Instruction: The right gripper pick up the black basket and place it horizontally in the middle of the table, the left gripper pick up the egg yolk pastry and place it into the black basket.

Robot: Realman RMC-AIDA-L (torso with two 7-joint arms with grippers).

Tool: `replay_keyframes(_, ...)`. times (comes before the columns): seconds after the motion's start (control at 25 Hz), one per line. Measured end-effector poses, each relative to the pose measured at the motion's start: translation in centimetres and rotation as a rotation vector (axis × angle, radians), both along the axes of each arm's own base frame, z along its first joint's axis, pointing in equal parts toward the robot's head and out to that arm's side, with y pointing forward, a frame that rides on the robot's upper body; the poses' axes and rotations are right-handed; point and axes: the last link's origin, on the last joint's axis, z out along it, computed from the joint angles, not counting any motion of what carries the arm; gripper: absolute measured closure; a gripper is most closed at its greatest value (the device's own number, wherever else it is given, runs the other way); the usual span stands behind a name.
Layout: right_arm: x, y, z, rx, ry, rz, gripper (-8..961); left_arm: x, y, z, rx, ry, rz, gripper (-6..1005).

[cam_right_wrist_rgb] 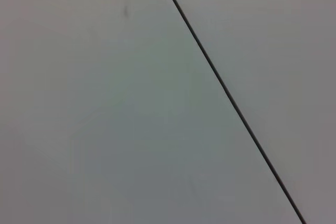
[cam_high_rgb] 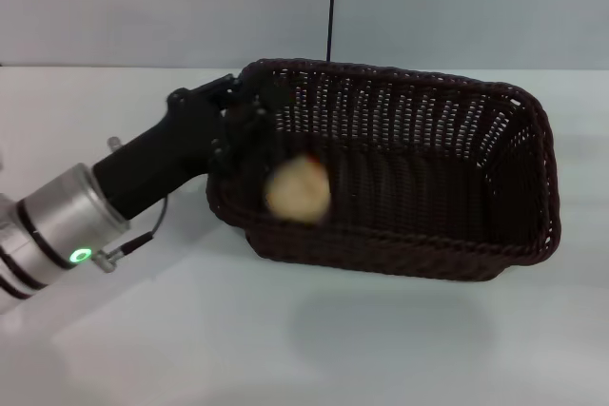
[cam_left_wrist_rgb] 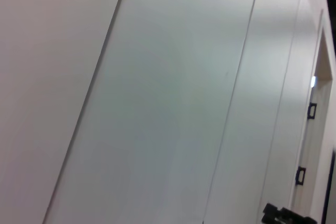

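Note:
The black basket (cam_high_rgb: 447,225) lies lengthwise across the middle of the white table (cam_high_rgb: 304,339) in the head view. The egg yolk pastry (cam_high_rgb: 297,189) is inside the basket near its left end, blurred, and apart from the fingers. My left gripper (cam_high_rgb: 249,119) reaches over the basket's left rim, just above and left of the pastry, open and holding nothing. Its dark fingers are hard to make out against the weave. My right gripper is out of view. Neither wrist view shows the basket or the pastry.
A thin dark vertical line (cam_high_rgb: 331,7) runs down the pale wall behind the basket. The left wrist view shows only wall panels and a door edge (cam_left_wrist_rgb: 315,108). The right wrist view shows the wall with a dark seam (cam_right_wrist_rgb: 231,103).

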Motion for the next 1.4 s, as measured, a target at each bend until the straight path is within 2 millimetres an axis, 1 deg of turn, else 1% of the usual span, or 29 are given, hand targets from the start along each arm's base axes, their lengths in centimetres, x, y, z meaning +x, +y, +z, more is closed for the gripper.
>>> replay_keyframes(0.16,0.0,-0.1,-0.2,-0.009,0.000,0.000,461,0.2,0.3,-0.5,-0.010,0.011,0.009,728)
replay_keyframes(0.32,0.1,-0.2,-0.2,-0.009,0.000,-0.001,461,0.3,0.2,-0.2,-0.003,-0.006,0.004,644)
replay_keyframes(0.44,0.1,-0.2,-0.2,-0.004,0.004,-0.004,461,-0.3,-0.3,0.8,0.062,-0.042,0.017,581)
replay_keyframes(0.6,0.4,-0.4,0.2,0.016,0.011,-0.015,461,-1.9,-1.4,3.1,0.256,-0.083,0.058,406)
replay_keyframes(0.64,0.5,-0.4,0.4,0.029,0.016,-0.023,461,-1.9,-1.4,3.1,0.256,-0.083,0.058,362)
replay_keyframes(0.68,0.7,-0.5,0.5,0.042,0.023,-0.032,461,-2.7,-2.0,4.0,0.326,-0.095,0.084,318)
replay_keyframes(0.72,0.9,-0.7,0.7,0.055,0.031,-0.041,461,-4.1,-2.8,5.5,0.444,-0.107,0.142,318)
replay_keyframes(0.76,1.1,-0.8,0.8,0.068,0.040,-0.051,461,-4.1,-2.8,5.5,0.444,-0.107,0.142,317)
replay_keyframes(0.8,1.3,-0.9,0.9,0.079,0.049,-0.061,461,-5.2,-3.5,6.6,0.536,-0.116,0.202,317)
replay_keyframes(0.92,1.8,-1.4,1.3,0.109,0.063,-0.086,461,-5.2,-3.5,6.6,0.536,-0.116,0.202,316)
replay_keyframes(0.96,2.0,-1.6,1.5,0.119,0.062,-0.095,461,-6.7,-4.5,7.8,0.639,-0.122,0.281,316)
replay_keyframes(1.0,2.2,-1.7,1.6,0.130,0.057,-0.104,461,-6.7,-4.5,7.8,0.639,-0.122,0.281,316)
replay_keyframes(1.04,2.3,-1.8,1.7,0.139,0.049,-0.111,461,-9.4,-6.7,9.8,0.842,-0.073,0.422,315)
replay_keyframes(1.08,2.4,-1.9,1.8,0.152,0.032,-0.121,461,-10.1,-7.3,10.5,0.899,-0.051,0.460,315)
replay_keyframes(1.16,2.6,-2.0,1.9,0.185,-0.021,-0.147,461,-10.1,-7.3,10.5,0.899,-0.051,0.460,316)
replay_keyframes(1.2,2.6,-2.0,1.9,0.185,-0.021,-0.147,461,-10.1,-7.3,10.5,0.899,-0.051,0.460,317)
replay_keyframes(1.24,2.6,-2.0,1.9,0.195,-0.035,-0.157,461,-11.2,-8.5,11.6,0.982,-0.047,0.520,317)
replay_keyframes(1.28,2.7,-2.0,1.9,0.218,-0.062,-0.176,461,-11.5,-8.9,11.9,1.007,-0.049,0.540,318)
replay_keyframes(1.4,2.7,-2.0,1.9,0.238,-0.102,-0.190,461,-11.5,-8.9,11.9,1.007,-0.049,0.540,320)
